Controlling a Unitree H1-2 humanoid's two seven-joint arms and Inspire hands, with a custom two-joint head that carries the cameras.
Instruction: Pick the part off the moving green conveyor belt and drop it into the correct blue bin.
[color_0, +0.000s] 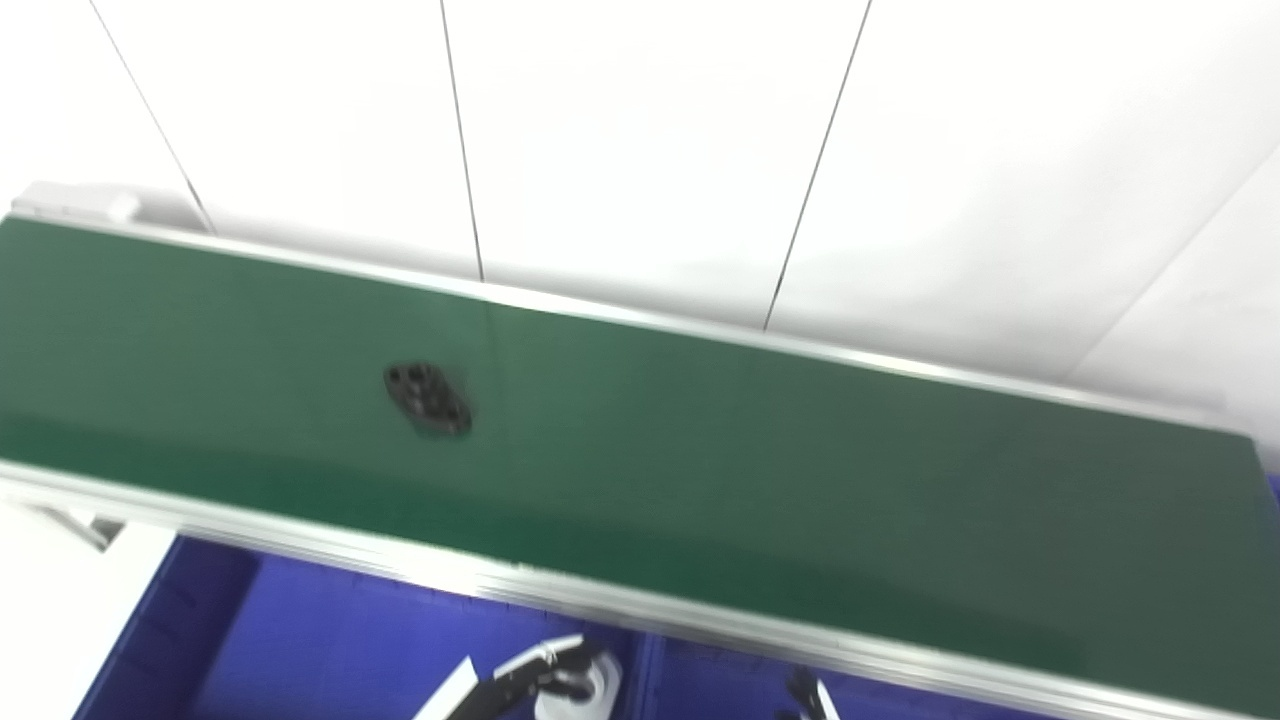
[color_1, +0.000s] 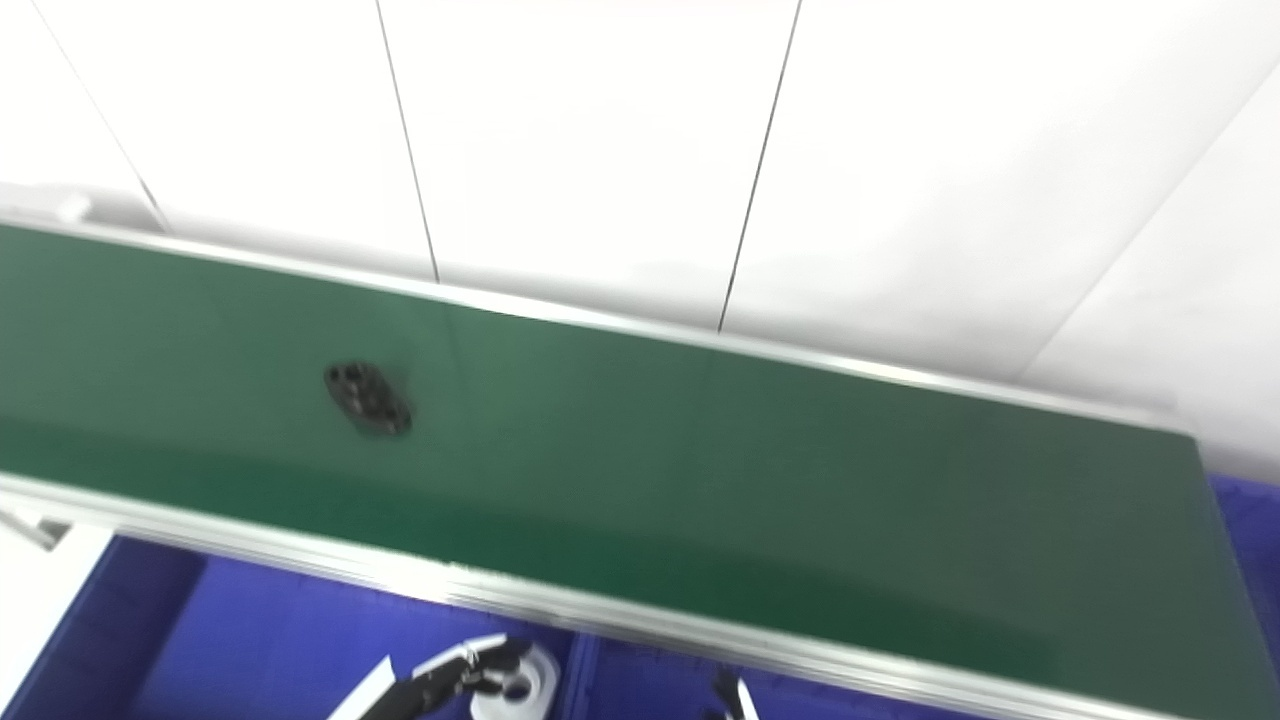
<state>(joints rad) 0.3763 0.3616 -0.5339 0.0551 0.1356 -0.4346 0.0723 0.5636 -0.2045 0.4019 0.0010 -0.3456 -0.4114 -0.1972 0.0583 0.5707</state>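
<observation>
The part (color_0: 428, 399), a black flange with a raised hollow boss in its middle and a hole at each end, lies on the green conveyor belt (color_0: 760, 450), left of the belt's middle and roughly halfway between its far rail and its near rail. It rests flat, turned at a slant to the belt's run, with bare green on every side of it.

My left hand (color_0: 545, 676) shows only at the bottom edge, below the belt's near rail and over the blue bin (color_0: 330, 640). The part sits up and to the left of it, well apart, with the near rail (color_0: 600, 600) between us. The frames are blurred, and I cannot tell whether my left hand's fingers are spread or closed; nothing seems to be in it that I can make out. Of my right hand (color_0: 808, 695) only a dark tip with a white edge pokes in at the bottom, further right, and I cannot tell its state either. It is still further from the part than the left.

A vertical blue divider (color_0: 650, 670) stands between the two hands, splitting the bin space into a left and a right compartment. The belt runs tilted across the view, its far rail against a white panelled wall (color_0: 640, 130). To the right of the part the belt is a long open stretch of green up to its right end.
</observation>
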